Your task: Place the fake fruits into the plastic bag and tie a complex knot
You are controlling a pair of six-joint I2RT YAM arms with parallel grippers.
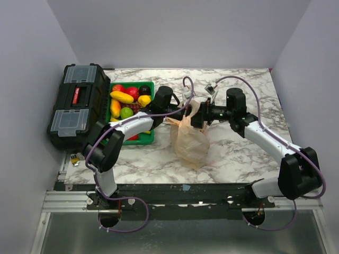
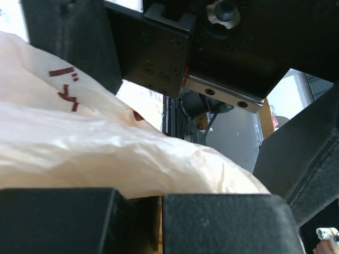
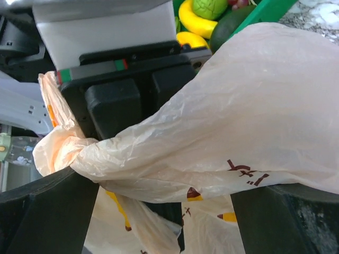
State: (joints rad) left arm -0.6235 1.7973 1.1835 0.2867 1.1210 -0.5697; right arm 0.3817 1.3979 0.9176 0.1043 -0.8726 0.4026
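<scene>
The pale peach plastic bag (image 1: 189,138) stands at mid-table, its top gathered between both grippers. My left gripper (image 2: 160,198) is shut on a fold of the bag's plastic (image 2: 106,153); it also shows in the top view (image 1: 179,110). My right gripper (image 3: 169,190) is open, its fingers (image 3: 53,211) wide apart, with a stretched band of the bag (image 3: 222,121) lying across them. A tight twist of plastic, the knot (image 3: 79,151), sits by the right gripper's fingers. Several fake fruits (image 1: 127,99) lie in the green tray (image 1: 131,83). What is inside the bag is hidden.
A black toolbox (image 1: 77,106) stands at the far left beside the tray. Fruits and the tray's edge show at the top of the right wrist view (image 3: 204,13). White walls close in the marble table (image 1: 243,153) on three sides.
</scene>
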